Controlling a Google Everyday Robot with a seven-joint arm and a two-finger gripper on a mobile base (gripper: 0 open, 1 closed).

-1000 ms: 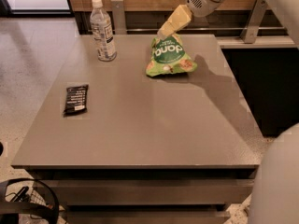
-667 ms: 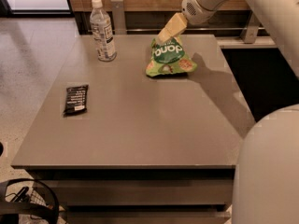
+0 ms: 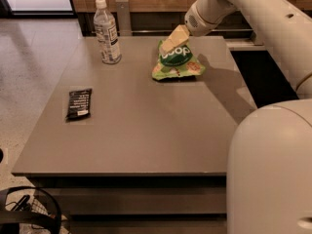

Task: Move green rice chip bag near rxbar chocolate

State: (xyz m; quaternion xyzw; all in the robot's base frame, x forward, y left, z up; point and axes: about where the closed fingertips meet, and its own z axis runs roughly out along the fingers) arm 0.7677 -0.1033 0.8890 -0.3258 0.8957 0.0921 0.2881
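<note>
Grey tabletop (image 3: 146, 135) fills most of your view, with a pale speckled floor (image 3: 34, 67) along its left side and wood panelling behind it. Your gripper (image 3: 171, 40) is over the far part of the table, coming in from the upper right on the end of the white arm (image 3: 253, 13). It meets the top edge of the green rice chip bag (image 3: 178, 65), overlapping the bag's upper left corner. You cannot tell whether it is clamped on the bag or only resting against it.

The bag is directly below the gripper. Its bottom edge sits on the table and its dark green round logo faces you. The arm's shadow falls on the table just right of the bag.

Left of the gripper, at about the same depth, 1 clear water bottle (image 3: 107, 33) stands upright with a white cap. It is apart from the bag.

The rxbar chocolate (image 3: 79, 104) lies flat, well to the left of the gripper and closer to you, near the table's left edge. It is well apart from the bag.

Below and right of the gripper, the robot's white body (image 3: 273, 169) blocks the lower right corner of your view.
</note>
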